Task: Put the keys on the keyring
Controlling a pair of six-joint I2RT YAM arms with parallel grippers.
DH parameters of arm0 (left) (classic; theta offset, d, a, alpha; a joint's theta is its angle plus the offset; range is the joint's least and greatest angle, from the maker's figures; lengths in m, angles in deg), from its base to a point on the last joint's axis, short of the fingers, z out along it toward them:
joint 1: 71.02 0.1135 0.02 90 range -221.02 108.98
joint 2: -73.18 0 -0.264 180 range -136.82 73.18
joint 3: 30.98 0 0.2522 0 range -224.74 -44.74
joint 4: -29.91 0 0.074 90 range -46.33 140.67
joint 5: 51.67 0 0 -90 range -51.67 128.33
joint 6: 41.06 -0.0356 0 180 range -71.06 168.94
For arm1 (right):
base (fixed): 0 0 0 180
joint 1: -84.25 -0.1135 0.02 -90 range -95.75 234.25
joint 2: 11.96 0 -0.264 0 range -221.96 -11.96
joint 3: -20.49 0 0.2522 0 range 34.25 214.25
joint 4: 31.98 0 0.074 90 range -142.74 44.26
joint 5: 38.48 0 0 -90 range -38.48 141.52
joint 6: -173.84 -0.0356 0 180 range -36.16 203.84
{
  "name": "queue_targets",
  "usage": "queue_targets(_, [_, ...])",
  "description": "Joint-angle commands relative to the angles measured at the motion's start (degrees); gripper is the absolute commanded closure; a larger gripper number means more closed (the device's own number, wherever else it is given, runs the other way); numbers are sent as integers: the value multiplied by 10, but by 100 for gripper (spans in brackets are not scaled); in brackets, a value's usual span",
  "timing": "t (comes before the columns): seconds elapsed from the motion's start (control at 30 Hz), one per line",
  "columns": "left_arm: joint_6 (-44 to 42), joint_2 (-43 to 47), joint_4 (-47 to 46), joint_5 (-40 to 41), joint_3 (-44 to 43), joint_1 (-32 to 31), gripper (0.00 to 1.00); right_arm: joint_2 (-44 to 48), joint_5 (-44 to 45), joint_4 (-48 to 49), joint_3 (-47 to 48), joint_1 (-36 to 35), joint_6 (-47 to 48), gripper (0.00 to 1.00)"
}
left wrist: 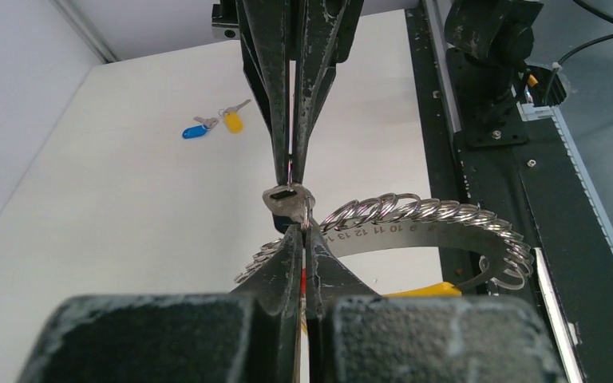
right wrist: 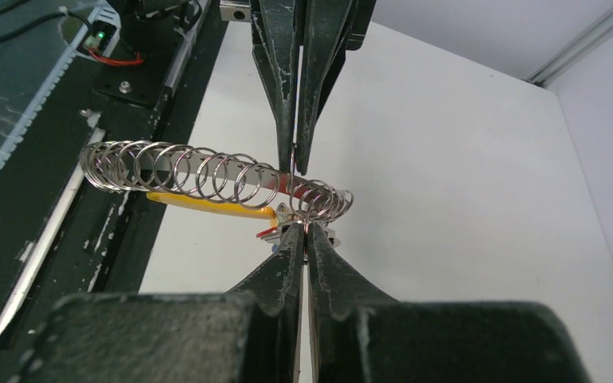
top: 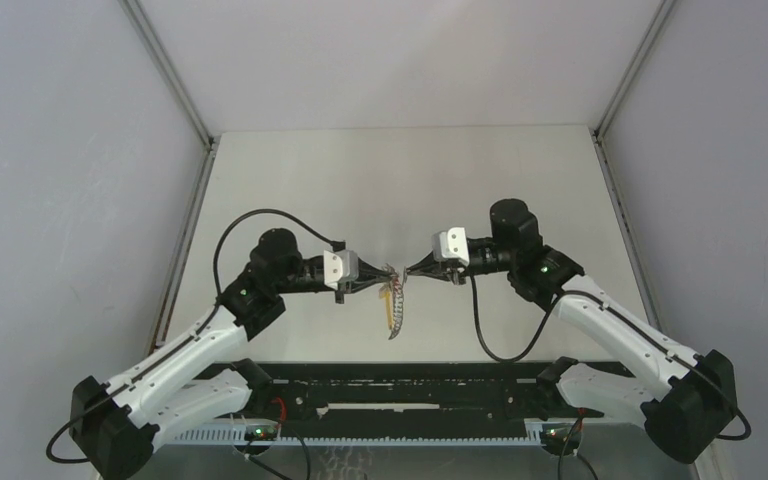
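The keyring point(left wrist: 415, 214), a numbered metal band strung with several split rings and a yellow piece point(left wrist: 425, 289), hangs in the air between both arms, as the top view also shows point(top: 394, 312). My left gripper point(left wrist: 303, 233) is shut on one of its rings, with a red bit showing between the fingers. My right gripper point(right wrist: 306, 230) comes tip to tip with it from the opposite side and is shut on the thin ring of a small silver key point(left wrist: 286, 199). Two more keys, one blue point(left wrist: 194, 132) and one yellow point(left wrist: 232, 121), lie on the table.
The white table point(top: 400, 190) is boxed in by grey walls at the left, right and back. A black rail with cables point(top: 410, 395) runs along the near edge between the arm bases. The two loose keys lie apart from the grippers on the white surface.
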Motion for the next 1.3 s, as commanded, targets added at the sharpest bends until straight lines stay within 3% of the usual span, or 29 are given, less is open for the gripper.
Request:
queue_targets(0.0, [-8,-3,-18,-29,-44,3,100,11,69,-29,28,-30,44,100])
queue_targets(0.43, [-30,0,10,-21,-45,3,100,18,104,-43,30,-60,76,100])
queue_targets(0.7, [-36,6,15,-6,-39,3,100,21,80,-52,26,-61,103,100])
queue_targets(0.97, [-48,19,23,-12,-31,3,100,35,31,-17,-17,-61,190,100])
queue_targets(1.27, [-68,24,36,-29,-26,1,100,17,52,-30,-1,-72,204,100])
